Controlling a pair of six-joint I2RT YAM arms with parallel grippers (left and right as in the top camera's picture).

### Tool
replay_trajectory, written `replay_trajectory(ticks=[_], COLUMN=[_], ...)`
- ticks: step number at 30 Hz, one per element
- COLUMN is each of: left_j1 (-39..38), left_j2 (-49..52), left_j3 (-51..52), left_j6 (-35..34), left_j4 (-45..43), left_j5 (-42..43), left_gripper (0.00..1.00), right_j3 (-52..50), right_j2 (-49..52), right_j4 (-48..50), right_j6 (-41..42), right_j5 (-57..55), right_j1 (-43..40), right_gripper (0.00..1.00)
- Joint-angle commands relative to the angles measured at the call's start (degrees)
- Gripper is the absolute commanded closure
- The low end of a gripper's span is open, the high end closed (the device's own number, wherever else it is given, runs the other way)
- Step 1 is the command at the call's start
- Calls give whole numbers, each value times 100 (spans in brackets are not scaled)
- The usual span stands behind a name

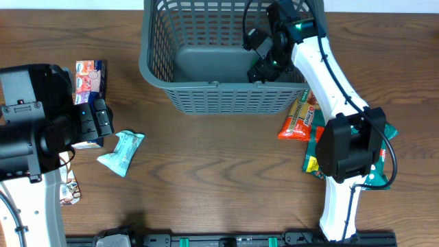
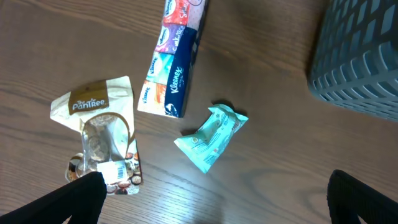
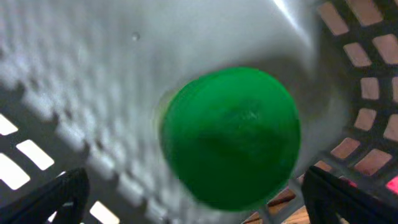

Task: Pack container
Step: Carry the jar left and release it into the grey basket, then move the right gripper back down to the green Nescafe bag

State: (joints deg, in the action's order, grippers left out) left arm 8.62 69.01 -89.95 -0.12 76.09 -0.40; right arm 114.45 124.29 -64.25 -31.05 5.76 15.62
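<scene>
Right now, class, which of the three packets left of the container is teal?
The small crumpled packet; the Kleenex pack is multicoloured and the PanTree pouch beige.

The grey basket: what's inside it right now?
The right claw reaches into the basket, and its camera shows a blurred round green thing by a corner of the floor. From overhead the arm covers that thing; the rest of the floor looks bare.
</scene>
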Motion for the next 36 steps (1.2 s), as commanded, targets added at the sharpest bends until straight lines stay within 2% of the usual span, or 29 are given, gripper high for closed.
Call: replay_trajectory(ticks=[1, 7, 12, 15, 16, 19, 21, 22, 24, 26, 29, 36], left_j1=[31, 31, 31, 31, 31, 31, 31, 31, 31, 31, 31, 31], left_j2=[22, 22, 22, 22, 22, 22, 22, 22, 22, 22, 22, 22], left_j3=[-125, -125, -125, -125, -125, -125, -125, -125, -125, -125, -125, -125], left_j6=[50, 50, 50, 50, 50, 50, 50, 50, 50, 50, 52, 52], left_j4=[20, 17, 17, 13, 15, 15, 15, 15, 15, 17, 44, 83], left_j5=[-7, -7, -7, -7, -7, -7, -7, -7, -7, -7, -7, -7], left_gripper=[1, 1, 1, 1, 1, 1, 1, 1, 1, 1, 1, 1], right_j3=[72, 551, 2365, 3482, 3919, 4572, 4841, 4885, 4706, 4393, 3558, 599], right_j2=[-42, -153, -313, -380, -415, -503, -531, -531, -612, -772, -1237, -2885], right_j4=[-15, 92, -448, -979, -1353, -2411, -3099, -3320, -3309, -3309, -3309, -3307], right_j6=[-28, 387, 1150, 2293, 3298, 5027, 5681, 5724, 5174, 5171, 5066, 4424], right_j5=[28, 28, 2, -378, -986, -1580, -1261, -1084, 149, 846, 793, 122], right_j1=[-11, 13, -52, -315, -544, -1259, -1985, -2240, -2868, -3281, -3615, -3652], right_gripper=[3, 2, 1, 1, 1, 1, 1, 1, 1, 1, 1, 1])
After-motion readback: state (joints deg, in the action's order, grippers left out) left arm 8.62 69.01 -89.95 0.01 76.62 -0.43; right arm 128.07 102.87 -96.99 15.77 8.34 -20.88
